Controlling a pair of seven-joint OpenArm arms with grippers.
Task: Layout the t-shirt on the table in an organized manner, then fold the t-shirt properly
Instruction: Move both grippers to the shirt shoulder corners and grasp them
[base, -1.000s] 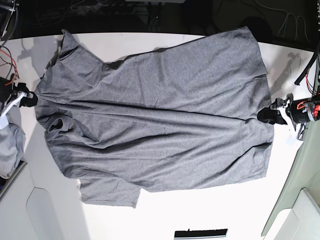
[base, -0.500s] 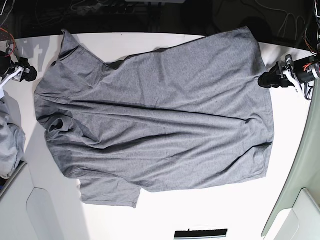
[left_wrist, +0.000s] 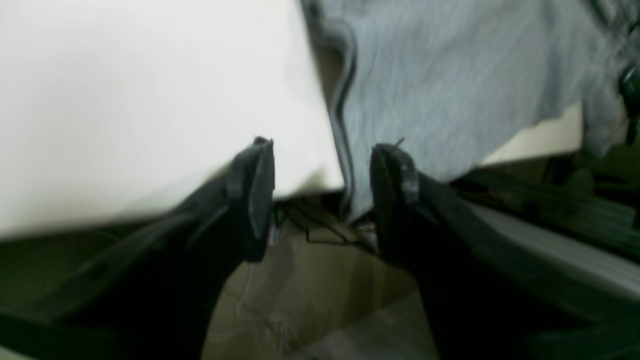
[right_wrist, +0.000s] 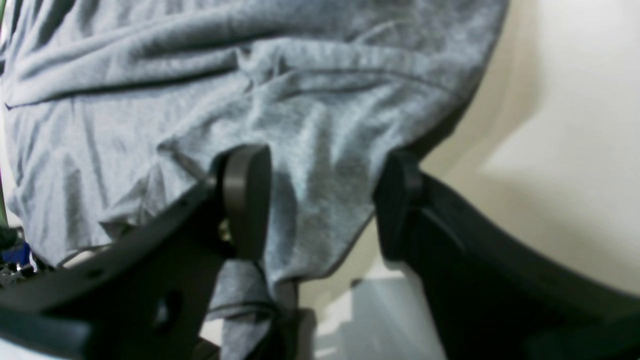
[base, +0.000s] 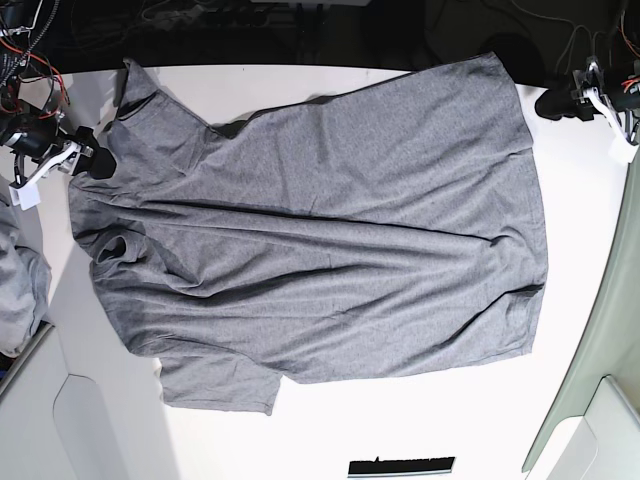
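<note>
**Op:** Both grippers stand part open with nothing between the fingers. My left gripper (left_wrist: 322, 197) has its two dark pads apart; behind the gap I see the edge of the white table (left_wrist: 125, 100) and a hemmed edge of the grey t-shirt (left_wrist: 450, 90), which runs just past the right-hand pad. I can't tell whether that pad touches the cloth; the wrist picture is blurred.

**Desk:** And the right one?

**Op:** My right gripper (right_wrist: 320, 200) is spread too. Wrinkled shirt cloth (right_wrist: 225, 100) lies behind and between its pads, and a point of fabric hangs down past them. Nothing is pinched.

**Desk:** Where does the shirt lie overall?

**Op:** From the base camera, the t-shirt (base: 320, 230) is spread across most of the table (base: 420, 430), lying sideways, with long creases running along its body. The right gripper (base: 95, 160) sits at the shirt's edge by the neckline end. The left gripper (base: 550, 103) is just off the opposite end, beside the hem corner, apart from the cloth. A paler cloth bundle (base: 20, 290) lies below the right gripper, off the shirt.
</note>
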